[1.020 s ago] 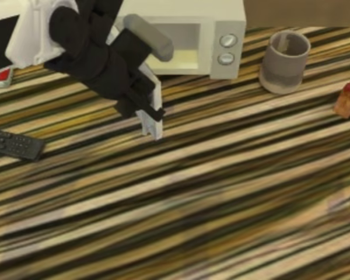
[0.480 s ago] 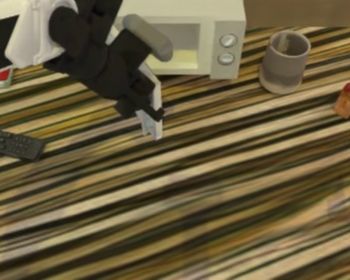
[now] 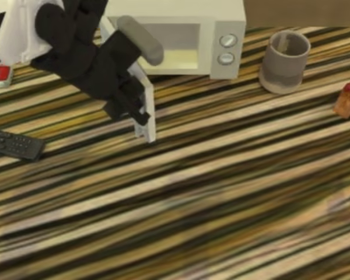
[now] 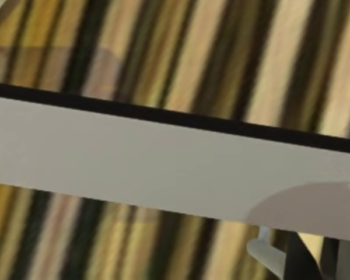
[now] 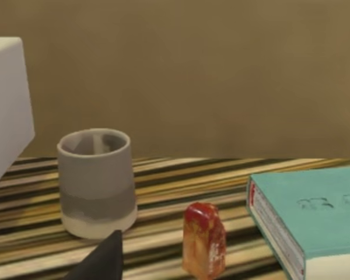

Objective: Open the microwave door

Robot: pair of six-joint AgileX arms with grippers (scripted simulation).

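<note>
Striped wood-grain table [image 3: 233, 192], tan wall [image 5: 210, 70] behind. Microwave [image 3: 221, 17] at back, left of centre; door [image 3: 149, 111] swung out toward front. Left gripper [image 3: 134, 114] on door handle. Mug [image 3: 284, 61] right of microwave. Right gripper unseen in top view.

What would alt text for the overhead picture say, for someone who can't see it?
The left gripper swings the microwave door out from a cream microwave on a striped table. A grey mug stands at the microwave's right, a black remote lies at the table's left edge.
</note>
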